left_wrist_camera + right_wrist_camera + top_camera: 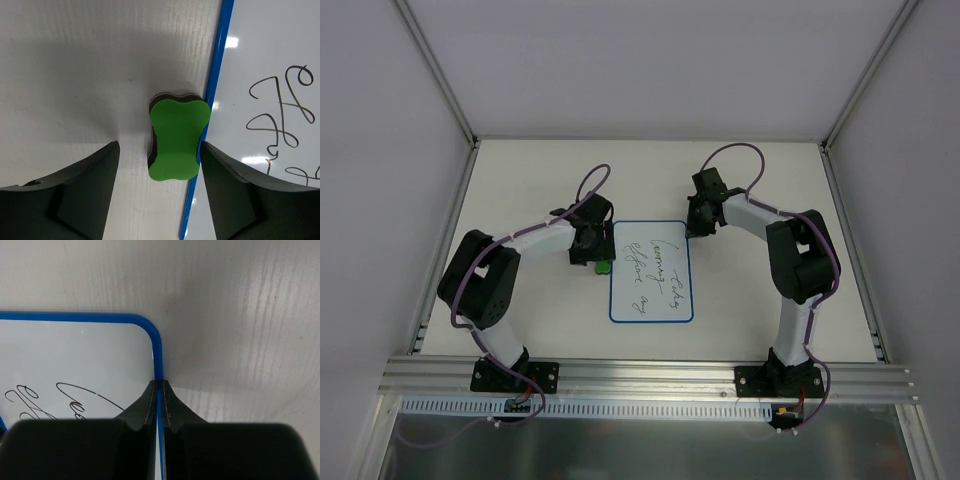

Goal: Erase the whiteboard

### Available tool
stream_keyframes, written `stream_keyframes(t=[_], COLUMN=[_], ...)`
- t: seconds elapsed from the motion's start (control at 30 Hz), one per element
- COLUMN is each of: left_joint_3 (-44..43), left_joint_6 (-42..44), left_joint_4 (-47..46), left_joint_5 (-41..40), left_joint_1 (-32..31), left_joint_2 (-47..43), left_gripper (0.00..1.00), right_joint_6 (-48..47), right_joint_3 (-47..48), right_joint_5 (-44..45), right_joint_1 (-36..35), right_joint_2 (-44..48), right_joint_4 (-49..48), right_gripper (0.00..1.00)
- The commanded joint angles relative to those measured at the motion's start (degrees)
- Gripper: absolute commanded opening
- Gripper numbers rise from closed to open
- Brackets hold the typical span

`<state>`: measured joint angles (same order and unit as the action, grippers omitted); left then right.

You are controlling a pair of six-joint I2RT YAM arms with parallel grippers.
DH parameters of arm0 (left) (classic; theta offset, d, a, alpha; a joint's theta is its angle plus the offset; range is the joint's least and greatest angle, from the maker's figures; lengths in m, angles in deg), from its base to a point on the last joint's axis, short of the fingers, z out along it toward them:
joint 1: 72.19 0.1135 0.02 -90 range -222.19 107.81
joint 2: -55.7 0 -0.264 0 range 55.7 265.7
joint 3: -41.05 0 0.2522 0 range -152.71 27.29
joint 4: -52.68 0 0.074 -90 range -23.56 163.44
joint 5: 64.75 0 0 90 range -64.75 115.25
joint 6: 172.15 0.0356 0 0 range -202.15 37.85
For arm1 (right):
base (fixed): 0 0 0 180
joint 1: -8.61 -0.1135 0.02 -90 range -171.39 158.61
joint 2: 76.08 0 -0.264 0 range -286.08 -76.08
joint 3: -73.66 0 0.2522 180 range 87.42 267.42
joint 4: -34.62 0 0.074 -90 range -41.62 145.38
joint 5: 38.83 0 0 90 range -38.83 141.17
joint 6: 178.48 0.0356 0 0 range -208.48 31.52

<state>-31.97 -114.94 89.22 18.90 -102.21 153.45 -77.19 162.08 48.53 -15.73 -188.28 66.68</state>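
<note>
The whiteboard (650, 272) lies flat on the table, white with a blue border and dark handwriting across it. The green eraser (603, 267) sits on the table against the board's left edge. My left gripper (592, 250) is open above the eraser. In the left wrist view the eraser (177, 139) lies between the spread fingers of the left gripper (159, 145), with the board (260, 60) to its right. My right gripper (698, 222) is at the board's far right corner. In the right wrist view it (159, 382) is shut, its tips on the blue border of the board (75, 355).
White walls enclose the table on three sides, with metal posts at the back corners. An aluminium rail (650, 378) runs along the near edge, where both arm bases are bolted. Purple cables loop off both arms.
</note>
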Motion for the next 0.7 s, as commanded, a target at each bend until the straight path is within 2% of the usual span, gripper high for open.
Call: stream_keyframes(t=[0.0, 0.23, 0.43, 0.53, 0.57, 0.67], left_joint_3=[-2.4, -3.4, -3.3, -3.3, -3.4, -4.3], left_joint_6=[0.7, 1.7, 1.3, 1.4, 1.6, 3.1], left_joint_4=[-0.2, -0.2, -0.2, -0.2, -0.2, -0.1], left_joint_5=[-2.0, -1.8, -0.6, -0.5, -0.7, -1.6], left_joint_1=[-0.4, -0.5, -1.2, -1.4, -1.4, -1.4], left_joint_2=[0.9, 1.8, 2.7, 2.8, 2.7, 0.9], left_gripper=[0.63, 0.47, 0.41, 0.31, 0.19, 0.1], right_joint_6=[-0.4, -0.6, -0.4, -0.3, -0.3, -0.4], right_joint_3=[-2.1, -1.8, -1.6, -1.5, -1.5, -1.5], right_joint_5=[0.8, 0.6, 0.6, 0.6, 0.5, 0.3], right_joint_1=[0.2, 0.1, 0.3, 0.3, 0.3, 0.5], right_joint_2=[-3.1, -3.2, -3.3, -3.5, -3.5, -3.5], right_joint_4=[2.8, 2.8, 2.9, 2.7, 2.9, 2.9], right_gripper=[0.0, 0.0, 0.0, 0.0, 0.0, 0.0])
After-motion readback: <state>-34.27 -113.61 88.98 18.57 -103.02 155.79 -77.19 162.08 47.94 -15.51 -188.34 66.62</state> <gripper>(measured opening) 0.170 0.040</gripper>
